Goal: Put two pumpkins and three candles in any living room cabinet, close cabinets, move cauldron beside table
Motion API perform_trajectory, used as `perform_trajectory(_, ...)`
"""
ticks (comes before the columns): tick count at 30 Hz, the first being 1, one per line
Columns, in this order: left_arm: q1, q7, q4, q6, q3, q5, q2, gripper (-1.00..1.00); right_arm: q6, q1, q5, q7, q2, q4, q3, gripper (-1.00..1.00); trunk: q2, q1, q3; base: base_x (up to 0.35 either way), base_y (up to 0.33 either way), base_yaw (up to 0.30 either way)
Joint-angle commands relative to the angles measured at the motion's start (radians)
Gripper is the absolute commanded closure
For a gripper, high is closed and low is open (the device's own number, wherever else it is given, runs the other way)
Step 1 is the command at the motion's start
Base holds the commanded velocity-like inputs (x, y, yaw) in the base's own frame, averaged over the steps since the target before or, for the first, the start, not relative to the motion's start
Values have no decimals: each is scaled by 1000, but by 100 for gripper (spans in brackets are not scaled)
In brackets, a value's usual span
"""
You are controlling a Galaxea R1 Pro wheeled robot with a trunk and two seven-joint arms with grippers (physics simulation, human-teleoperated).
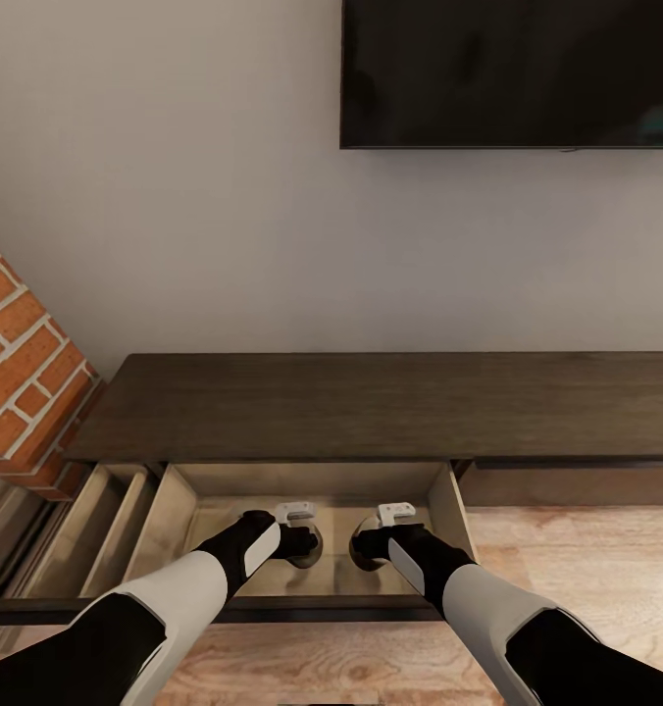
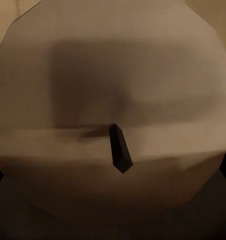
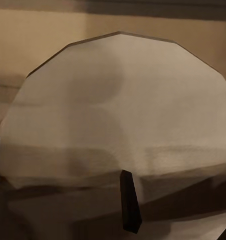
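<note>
Both my pincers, left (image 1: 310,542) and right (image 1: 363,542), each gripping a candle (image 2: 113,100), hang over the cabinet (image 1: 371,407) drawer; next up, let go.

head overhead, wrists close on candles (image 2: 113,100)

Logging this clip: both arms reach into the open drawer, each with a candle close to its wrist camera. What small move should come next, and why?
Probably open both grippers: the left gripper and right gripper sit low inside the open drawer, each wrist view showing a candle up close.
</note>
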Motion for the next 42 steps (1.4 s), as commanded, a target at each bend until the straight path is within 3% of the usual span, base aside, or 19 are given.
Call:
perform_trajectory(1,0,6,-1,4,-5,10,0,100,5,0,-11,-6,-1,-2,8,-100,0,0,-1,0,0,0)
perform_trajectory(17,0,6,-2,4,-5,10,0,100,2,0,-11,-4,0,-2,8,-100,0,0,-1,0,0,0)
perform_trajectory(21,0,6,-2,4,-5,10,0,100,-108,2,-10,-3,0,0,8,-100,0,0,-1,0,0,0)
perform_trajectory(24,0,6,-2,4,-5,10,0,100,-149,3,-9,-3,0,13,9,-100,0,0,-1,0,0,0)
perform_trajectory(42,0,6,-1,4,-5,10,0,100,-165,3,-9,-3,0,25,10,-100,0,0,-1,0,0,0)
